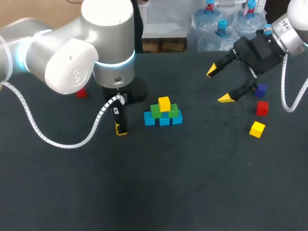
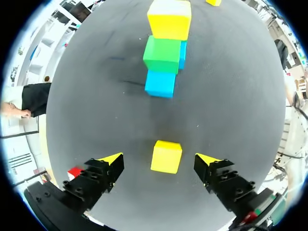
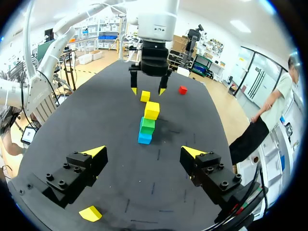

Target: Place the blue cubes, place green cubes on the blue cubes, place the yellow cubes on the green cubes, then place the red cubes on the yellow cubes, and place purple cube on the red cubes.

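Centrally on the dark table (image 1: 192, 192), a small pyramid is seen: three blue cubes (image 1: 164, 120) are set in a row, two green cubes (image 1: 155, 111) are laid on them, and a top yellow cube (image 1: 164, 103) is seated on the green pair.

The left gripper (image 2: 159, 159) is lowered to the table just left of the pyramid. Its fingers are spread apart, and a loose yellow cube (image 2: 166, 156) is framed between them on the table surface. A gap is left on each side of it, so nothing is gripped. In the left wrist view, the pyramid is found ahead of this cube. A left red cube (image 1: 81, 93) is placed at the far left, partly hidden behind the left arm (image 1: 72, 53).

The right gripper (image 1: 218, 85) is held above the table at the far right, well apart from the pyramid. Its fingers are spread wide and nothing is held between them. Three cubes are scattered on the table to its right. A purple cube (image 1: 261, 90) is lodged farthest, partly covered by the gripper. A right red cube (image 1: 262, 108) is set just nearer than it, and a right yellow cube (image 1: 257, 129) is placed nearest of the three.
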Robot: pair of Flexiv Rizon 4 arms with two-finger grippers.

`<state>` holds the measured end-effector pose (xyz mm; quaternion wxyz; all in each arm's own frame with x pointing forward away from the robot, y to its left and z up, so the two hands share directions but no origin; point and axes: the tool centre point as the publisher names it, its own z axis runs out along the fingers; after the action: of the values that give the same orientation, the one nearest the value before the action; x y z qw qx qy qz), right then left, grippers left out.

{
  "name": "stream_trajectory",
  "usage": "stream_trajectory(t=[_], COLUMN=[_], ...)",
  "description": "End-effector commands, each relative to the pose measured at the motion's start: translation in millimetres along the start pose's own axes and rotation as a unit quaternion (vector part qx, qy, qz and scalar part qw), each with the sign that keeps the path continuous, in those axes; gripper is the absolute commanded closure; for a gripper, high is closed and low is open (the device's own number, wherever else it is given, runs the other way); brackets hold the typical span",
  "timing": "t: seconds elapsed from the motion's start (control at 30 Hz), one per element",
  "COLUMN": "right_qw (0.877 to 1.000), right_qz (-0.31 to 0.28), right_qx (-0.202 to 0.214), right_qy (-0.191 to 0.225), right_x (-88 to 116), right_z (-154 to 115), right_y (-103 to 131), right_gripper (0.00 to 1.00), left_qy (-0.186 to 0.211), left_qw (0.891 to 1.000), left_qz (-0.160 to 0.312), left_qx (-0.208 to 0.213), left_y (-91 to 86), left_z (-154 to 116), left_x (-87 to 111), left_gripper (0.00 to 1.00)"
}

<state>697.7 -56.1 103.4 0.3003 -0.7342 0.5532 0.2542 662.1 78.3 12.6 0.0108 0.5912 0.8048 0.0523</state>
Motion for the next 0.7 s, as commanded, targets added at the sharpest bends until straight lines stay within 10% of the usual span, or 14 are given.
stream_trajectory(t=[0.03, 0.37, 0.7], right_qw=[1.000, 1.000, 1.000], right_qz=[0.000, 0.000, 0.000], right_qx=[0.001, 0.001, 0.001], right_qy=[0.000, 0.000, 0.000], right_x=[0, 0, 0], right_z=[0, 0, 0], right_y=[0, 0, 0], right_gripper=[0.00, 0.00, 0.00], left_qy=[-0.005, -0.053, -0.011], left_qw=[1.000, 0.996, 0.998], left_qz=[0.003, 0.074, 0.051], left_qx=[-0.008, 0.001, 0.042], left_y=[-1.8, 23.7, 18.1], left_z=[-4, -2, 3], left_x=[14.5, 7.3, 0.7], left_gripper=[0.00, 0.00, 0.00])
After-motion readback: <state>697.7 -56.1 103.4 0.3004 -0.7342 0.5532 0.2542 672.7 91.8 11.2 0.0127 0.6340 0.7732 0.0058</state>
